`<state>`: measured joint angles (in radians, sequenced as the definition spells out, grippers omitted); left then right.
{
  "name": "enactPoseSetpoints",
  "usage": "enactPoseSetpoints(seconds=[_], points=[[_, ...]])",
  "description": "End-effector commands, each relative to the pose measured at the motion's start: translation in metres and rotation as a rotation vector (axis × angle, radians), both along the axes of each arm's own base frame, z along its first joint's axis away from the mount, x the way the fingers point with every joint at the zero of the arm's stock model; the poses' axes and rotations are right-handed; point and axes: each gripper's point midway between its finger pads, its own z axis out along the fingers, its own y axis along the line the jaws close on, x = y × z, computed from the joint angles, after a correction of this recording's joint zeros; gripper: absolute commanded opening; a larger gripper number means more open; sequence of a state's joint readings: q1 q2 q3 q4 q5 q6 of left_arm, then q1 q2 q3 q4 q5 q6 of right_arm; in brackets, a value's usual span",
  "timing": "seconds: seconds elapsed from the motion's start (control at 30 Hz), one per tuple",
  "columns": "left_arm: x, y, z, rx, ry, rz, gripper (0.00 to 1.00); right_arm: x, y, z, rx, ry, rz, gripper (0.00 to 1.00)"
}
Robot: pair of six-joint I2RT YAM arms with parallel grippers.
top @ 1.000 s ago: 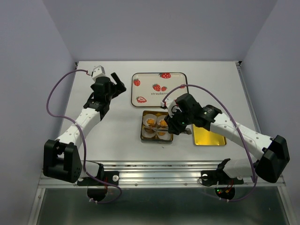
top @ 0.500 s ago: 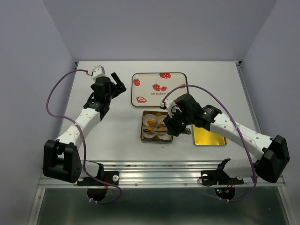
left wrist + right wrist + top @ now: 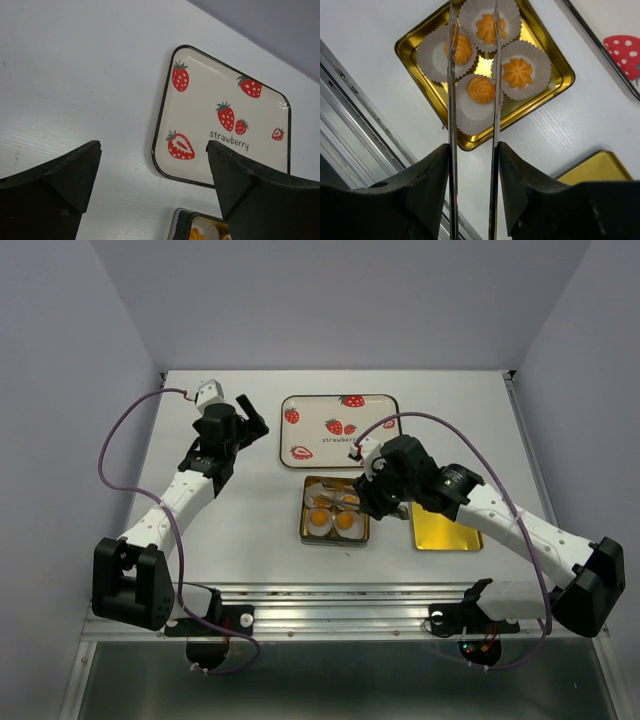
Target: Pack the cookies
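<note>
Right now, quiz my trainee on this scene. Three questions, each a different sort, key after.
1. How many cookies lie in the tin?
2. True or false: the left gripper is shut.
3. Seen from the top view, where does the gold lid lie from the tin? A: left. B: right. C: on top of it.
Key: 1. Four. 2. False, it is open. 3. B.

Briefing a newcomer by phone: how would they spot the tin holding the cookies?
On the table, find the strawberry tray at the far middle. Just on its near side sits the square gold tin. It alone holds orange cookies in white paper cups; the gold piece beside it is bare.
</note>
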<state>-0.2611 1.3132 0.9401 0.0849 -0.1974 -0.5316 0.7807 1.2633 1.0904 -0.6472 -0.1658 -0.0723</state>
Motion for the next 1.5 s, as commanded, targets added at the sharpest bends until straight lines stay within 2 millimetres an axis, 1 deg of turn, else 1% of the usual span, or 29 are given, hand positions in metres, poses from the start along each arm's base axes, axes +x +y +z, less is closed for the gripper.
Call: enactPoseSetpoints(seconds=[0.0,0.07,0.13,0.23,0.27,0.3,0.37,0.4,0.43,0.47,0.53,0.57,0.6,0.63,0.67,0.7,0.77,0.8,0.87,0.9,0.93,0.97,1.03,1.17,1.2,1.23,1.33,1.37,1.47], points=[[0.002,0.004,0.025,0.009,-0.071,0.017,0.99,0.024,0.013,0.062,0.141,-0.163,-0.072,0.48],[0.003,0.004,0.026,0.009,-0.072,0.018,0.99,0.029,0.011,0.066,0.142,-0.179,-0.107,0.47],[0.003,0.003,0.025,0.01,-0.071,0.017,0.99,0.04,0.008,0.071,0.146,-0.191,-0.194,0.43],[0.002,0.003,0.023,0.012,-0.066,0.013,0.99,0.083,-0.026,0.072,0.072,-0.282,-0.46,0.42],[0.001,0.002,0.021,0.011,-0.063,0.009,0.99,0.09,-0.032,0.068,0.06,-0.275,-0.488,0.41],[0.002,0.002,0.019,0.01,-0.058,0.005,0.99,0.106,-0.047,0.067,0.063,-0.277,-0.561,0.4],[0.0,-0.003,0.014,0.001,-0.045,-0.022,0.99,0.131,-0.062,0.058,0.076,-0.253,-0.64,0.38],[-0.001,-0.005,0.012,-0.004,-0.041,-0.03,0.99,0.145,-0.066,0.063,0.129,-0.259,-0.678,0.38],[-0.004,-0.007,0.007,-0.01,-0.028,-0.043,0.99,0.165,-0.09,0.054,0.128,-0.254,-0.758,0.38],[-0.006,-0.008,0.006,-0.013,-0.027,-0.048,0.99,0.18,-0.097,0.059,0.162,-0.285,-0.795,0.38],[-0.01,-0.009,-0.001,-0.016,-0.013,-0.059,0.99,0.201,-0.122,0.055,0.162,-0.314,-0.898,0.38],[-0.013,-0.01,-0.001,-0.023,-0.014,-0.067,0.99,0.219,-0.147,0.045,0.157,-0.31,-0.963,0.38],[-0.014,-0.011,-0.003,-0.025,-0.01,-0.07,0.99,0.228,-0.159,0.039,0.166,-0.295,-1.0,0.38],[-0.017,-0.012,-0.005,-0.029,-0.007,-0.079,0.99,0.238,-0.182,0.033,0.161,-0.29,-1.057,0.38],[-0.018,-0.013,-0.007,-0.031,-0.002,-0.084,0.99,0.244,-0.192,0.024,0.142,-0.278,-1.078,0.38],[-0.019,-0.014,-0.008,-0.034,-0.002,-0.086,0.99,0.251,-0.203,0.0,0.087,-0.25,-1.105,0.38],[-0.022,-0.015,-0.011,-0.038,0.002,-0.092,0.99,0.259,-0.219,-0.02,0.045,-0.224,-1.119,0.38],[-0.022,-0.017,-0.011,-0.04,0.0,-0.097,0.99,0.268,-0.229,-0.036,0.032,-0.222,-1.112,0.38],[-0.022,-0.017,-0.011,-0.042,-0.002,-0.101,0.99,0.276,-0.232,-0.05,0.031,-0.234,-1.06,0.38],[-0.021,-0.017,-0.011,-0.04,-0.002,-0.102,0.99,0.286,-0.241,-0.052,0.028,-0.29,-1.041,0.4],[-0.021,-0.018,-0.009,-0.041,-0.005,-0.102,0.99,0.29,-0.246,-0.056,0.017,-0.295,-1.046,0.4],[-0.021,-0.019,-0.009,-0.042,-0.004,-0.108,0.99,0.293,-0.248,-0.075,0.001,-0.258,-1.03,0.4],[-0.021,-0.02,-0.009,-0.043,-0.004,-0.107,0.99,0.299,-0.258,-0.091,-0.01,-0.229,-1.035,0.4],[-0.021,-0.019,-0.009,-0.043,-0.008,-0.099,0.99,0.298,-0.259,-0.109,-0.002,-0.179,-1.01,0.51],[-0.021,-0.018,-0.009,-0.042,-0.008,-0.096,0.99,0.295,-0.257,-0.115,0.0,-0.159,-1.009,0.58],[-0.02,-0.019,-0.007,-0.045,-0.016,-0.096,0.99,0.287,-0.254,-0.123,-0.005,-0.125,-0.999,0.69],[-0.018,-0.019,-0.007,-0.044,-0.014,-0.096,0.99,0.282,-0.258,-0.126,-0.03,-0.105,-1.016,0.71],[-0.017,-0.02,-0.007,-0.043,-0.015,-0.102,0.99,0.274,-0.259,-0.125,-0.047,-0.082,-1.023,0.73],[-0.014,-0.022,-0.008,-0.039,-0.011,-0.111,0.99,0.263,-0.262,-0.113,-0.065,-0.069,-1.039,0.78]])
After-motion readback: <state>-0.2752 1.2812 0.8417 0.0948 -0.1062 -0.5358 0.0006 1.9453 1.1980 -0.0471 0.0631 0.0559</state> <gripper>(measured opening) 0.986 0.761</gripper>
